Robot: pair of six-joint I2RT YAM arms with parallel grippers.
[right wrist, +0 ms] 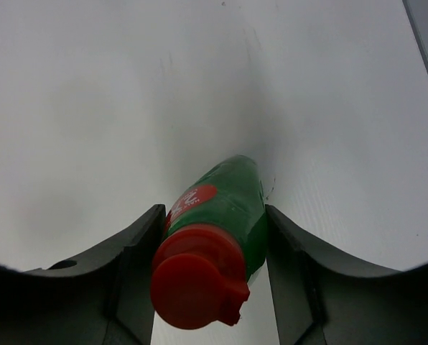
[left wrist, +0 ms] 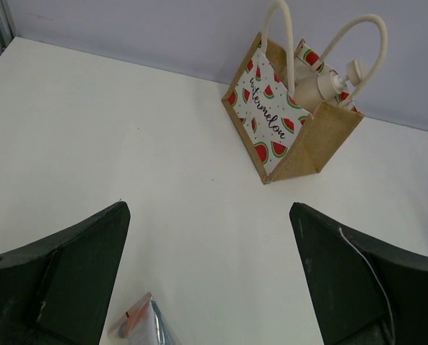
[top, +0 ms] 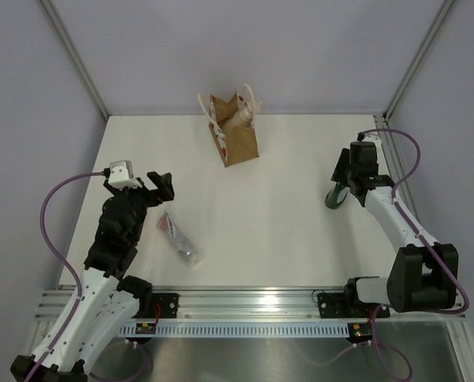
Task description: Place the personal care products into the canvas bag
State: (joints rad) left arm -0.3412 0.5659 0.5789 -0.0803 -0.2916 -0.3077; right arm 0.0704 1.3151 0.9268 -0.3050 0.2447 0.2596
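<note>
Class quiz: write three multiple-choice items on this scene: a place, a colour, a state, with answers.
1. Where is the beige pump bottle? A) inside the canvas bag B) lying beside the bag C) held by a gripper
2. What colour caps the green bottle? A) blue B) red C) white
3. How is the right gripper? A) open B) shut on the green bottle C) out of view
Answers: 1 A, its pump head pokes from the bag's top; 2 B, the wrist view shows red; 3 B, its fingers hug the bottle.

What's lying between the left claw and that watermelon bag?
Nothing; the left wrist view shows only bare white table between the left claw and the canvas bag.
</note>
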